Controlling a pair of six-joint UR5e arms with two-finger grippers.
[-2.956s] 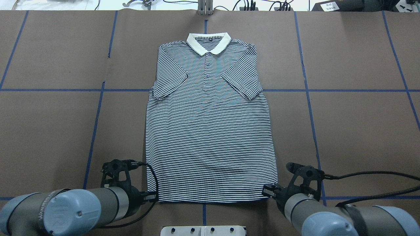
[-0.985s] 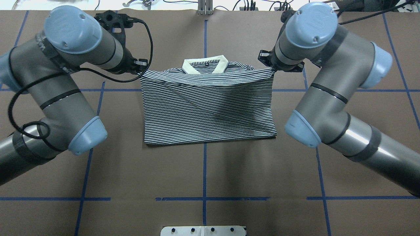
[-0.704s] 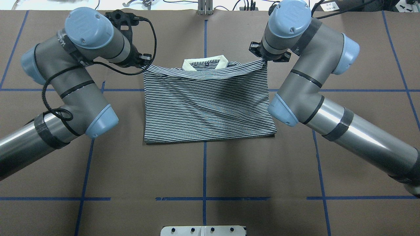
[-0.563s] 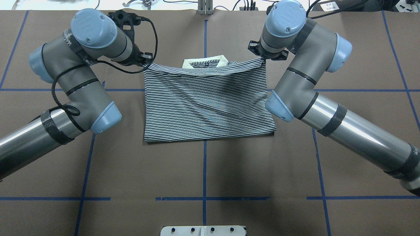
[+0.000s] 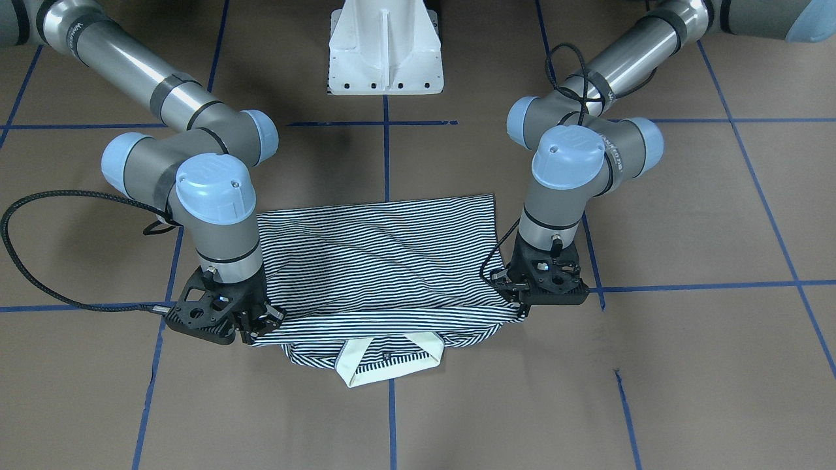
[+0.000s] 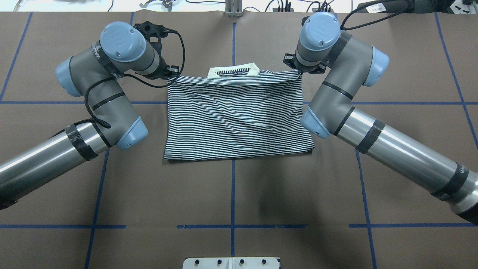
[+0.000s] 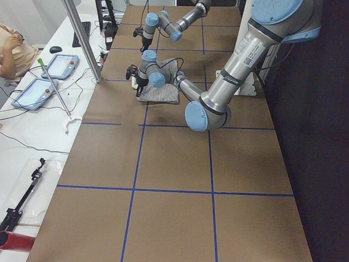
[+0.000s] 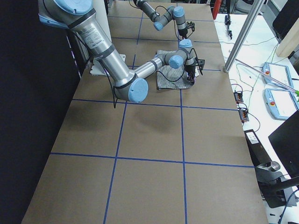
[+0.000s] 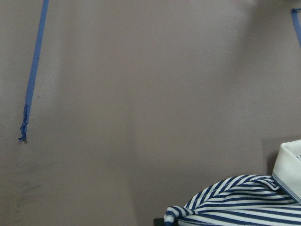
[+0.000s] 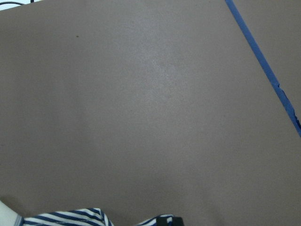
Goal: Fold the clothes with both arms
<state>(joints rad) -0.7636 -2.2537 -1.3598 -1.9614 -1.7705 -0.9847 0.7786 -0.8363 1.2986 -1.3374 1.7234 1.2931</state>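
**Hem corners pinched, fold hanging just short of the collar**

Brown paper covers the table (image 6: 392,56), marked off by blue tape lines (image 6: 232,186). The polo shirt (image 6: 239,119) lies doubled at the middle. Its hem (image 5: 392,324) is strung between the two grippers and sags slightly, and the cream collar (image 6: 234,70) peeks out just beyond the fingers. The left gripper (image 6: 171,74) and right gripper (image 6: 300,71) each seem clamped on a hem corner, jaws nearly closed on thin cloth, though the wrists partly hide the tips. The knit looks light, limp and stretchy, so I judge the corners the right hold; grabbed mid-edge it would bunch. Open paper lies outward of each gripper and past the fingertips, giving room to lower and back away. Behind the fingers, the elbows crowd the shirt's sides.
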